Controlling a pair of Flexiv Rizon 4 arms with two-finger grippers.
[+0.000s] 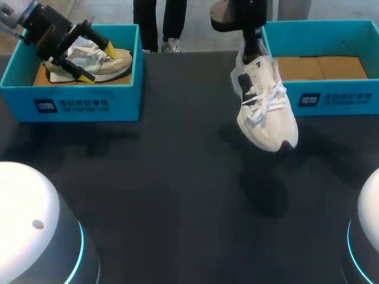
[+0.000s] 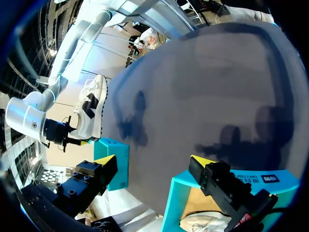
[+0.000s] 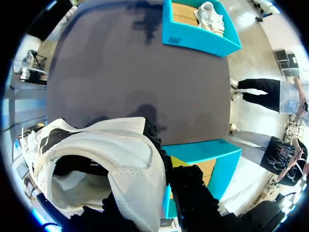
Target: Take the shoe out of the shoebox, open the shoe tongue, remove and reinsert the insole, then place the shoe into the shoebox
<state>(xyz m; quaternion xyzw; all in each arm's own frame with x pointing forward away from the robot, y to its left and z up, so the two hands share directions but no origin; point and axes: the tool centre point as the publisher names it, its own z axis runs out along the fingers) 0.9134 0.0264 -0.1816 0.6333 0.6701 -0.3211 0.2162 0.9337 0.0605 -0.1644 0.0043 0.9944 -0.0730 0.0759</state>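
The white shoe (image 1: pixel 269 125) has black patches (image 1: pixel 243 80) and loose white laces (image 1: pixel 264 102).

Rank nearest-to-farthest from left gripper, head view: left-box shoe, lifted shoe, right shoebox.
1. Left-box shoe: directly under the left gripper.
2. Lifted shoe: held aloft, right of the table's middle.
3. Right shoebox: far right edge.

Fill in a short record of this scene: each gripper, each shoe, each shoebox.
Left gripper: open, over the boxed shoe
Right gripper: shut on the lifted shoe at its heel
Lifted shoe: white, held above the table
Left shoebox: holds the boxed shoe
Right shoebox: no shoe visible inside
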